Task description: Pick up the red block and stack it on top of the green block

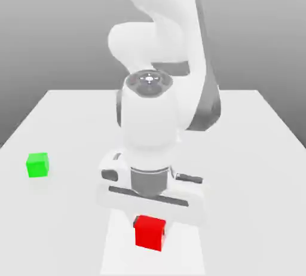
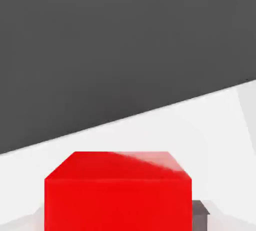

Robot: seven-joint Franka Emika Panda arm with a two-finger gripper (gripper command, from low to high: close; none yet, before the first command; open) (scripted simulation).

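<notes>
The red block is near the table's front edge, directly under the white hand. My gripper reaches down onto it and is shut on it. In the hand view the red block sits close up, with a dark grey finger pressed against one of its sides. The green block stands alone on the table at the exterior view's left, well apart from the hand.
The white table stretches flat around both blocks, and its front edge is close in front of the red block. The bulky white arm rises over the middle of the table.
</notes>
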